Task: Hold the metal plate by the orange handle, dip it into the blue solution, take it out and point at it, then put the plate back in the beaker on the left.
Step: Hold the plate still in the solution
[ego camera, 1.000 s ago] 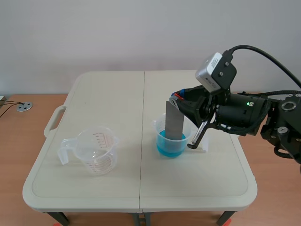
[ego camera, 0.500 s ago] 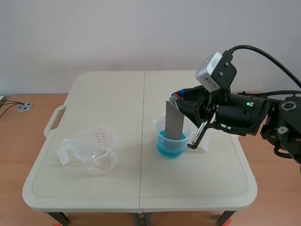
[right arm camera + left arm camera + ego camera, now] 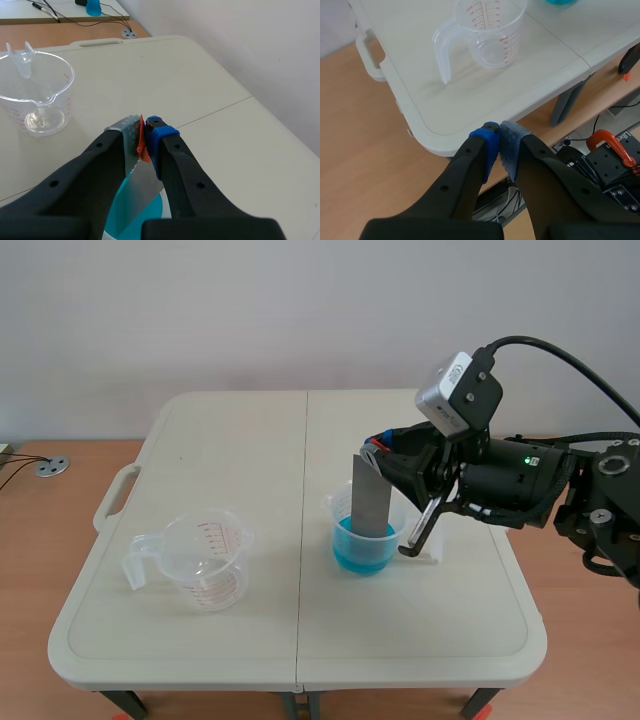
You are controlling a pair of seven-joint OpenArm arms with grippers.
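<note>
The grey metal plate (image 3: 371,496) stands upright with its lower end in the blue solution (image 3: 362,543) of the right-hand beaker (image 3: 364,537). My right gripper (image 3: 378,448) is shut on the plate's orange handle (image 3: 141,140) above that beaker; the plate (image 3: 139,189) hangs down below the fingers into the blue liquid (image 3: 145,218). The clear empty beaker (image 3: 200,560) with red markings sits on the left part of the table. My left gripper (image 3: 499,142) is shut on nothing, off the table's front left corner, with the empty beaker (image 3: 487,31) ahead of it.
The cream folding table (image 3: 250,440) has a centre seam and a carry handle (image 3: 115,495) on its left edge. A wooden desk top surrounds it. An orange clamp (image 3: 610,145) and dark gear lie in front of the table near my left gripper.
</note>
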